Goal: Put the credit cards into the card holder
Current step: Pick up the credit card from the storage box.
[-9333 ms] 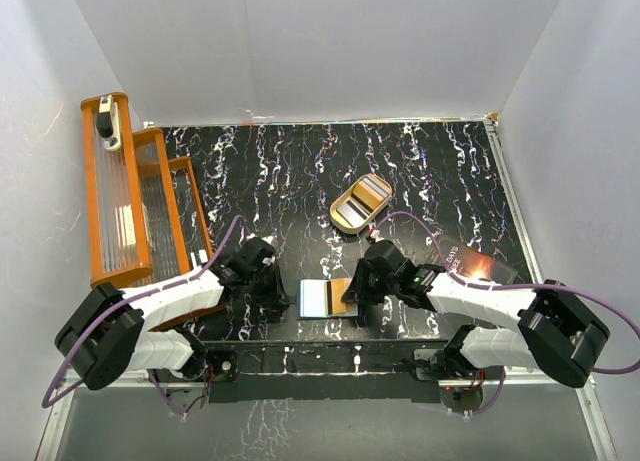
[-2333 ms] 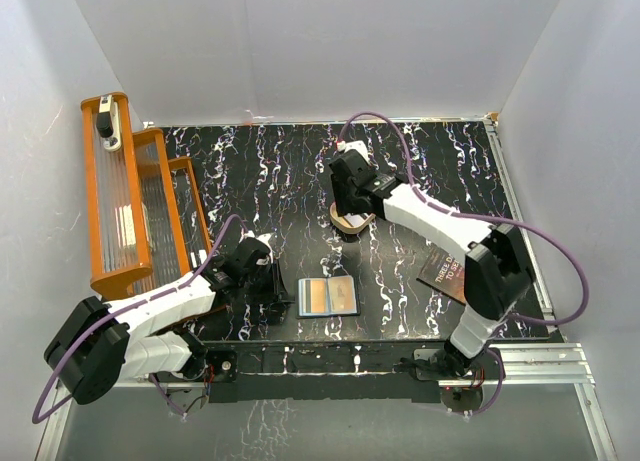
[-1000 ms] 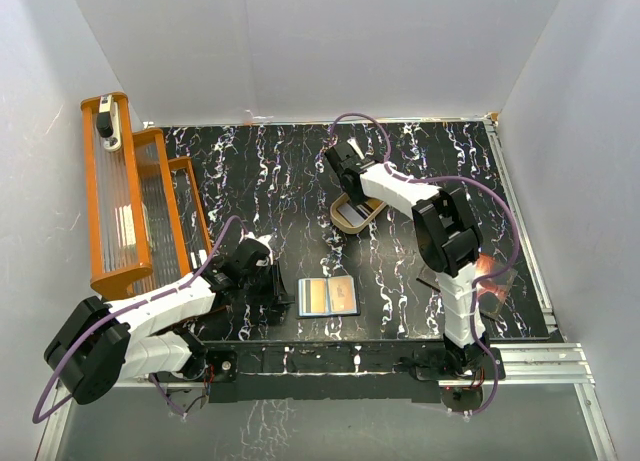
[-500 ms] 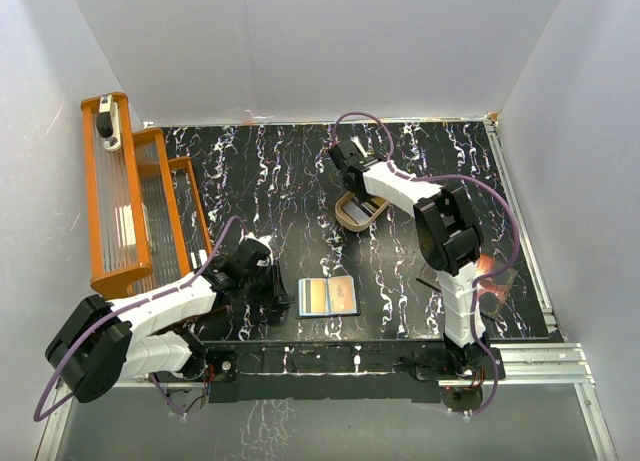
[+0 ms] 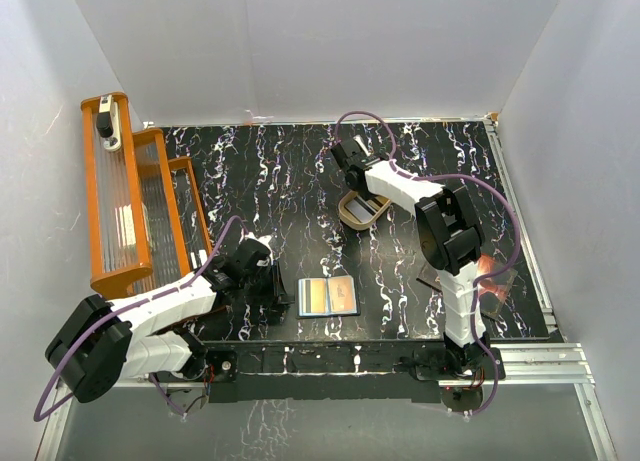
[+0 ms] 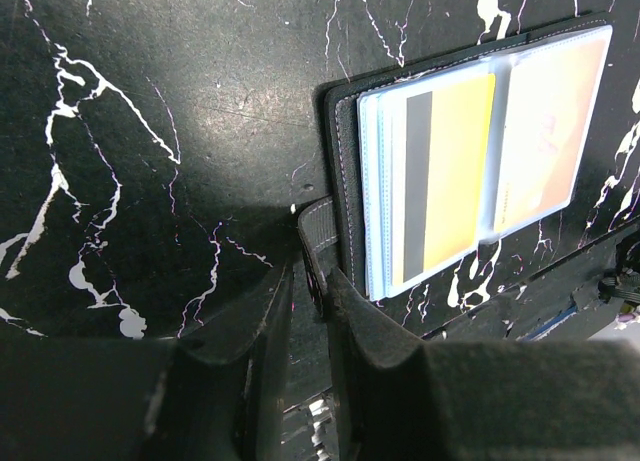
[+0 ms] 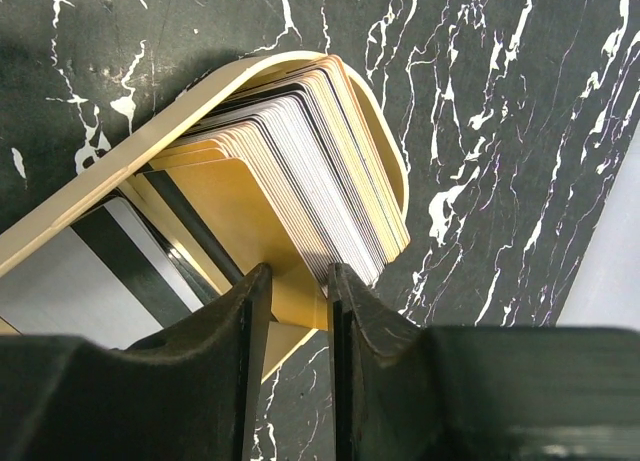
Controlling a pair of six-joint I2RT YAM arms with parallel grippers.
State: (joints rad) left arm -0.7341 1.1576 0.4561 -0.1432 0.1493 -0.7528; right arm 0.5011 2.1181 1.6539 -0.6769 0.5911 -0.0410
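Reaches far across the table (image 5: 260,181) with the right end effector (image 7: 298,311), no longer down by the card holder as a few seconds back. Sits low at the tan tray (image 7: 130,156), both fingers nearly together around the edge of a gold card (image 7: 235,216). Hard to tell if really pinching that card or only touching it. Just past the fingers, a thick stack of credit cards (image 7: 320,171), leaning in the tray's far end. Seems to push the tray a tiny bit sideways since a second ago.

Keeps the left end effector slightly open around the black tab of the card holder (image 6: 340,161). Keeps the holder open and flat near the front edge of the table, in the same spot. Shows a yellow card (image 6: 450,171) already tucked in a clear pocket.

Looks like a trip to fetch the next card. Leaves lots of cards to go.
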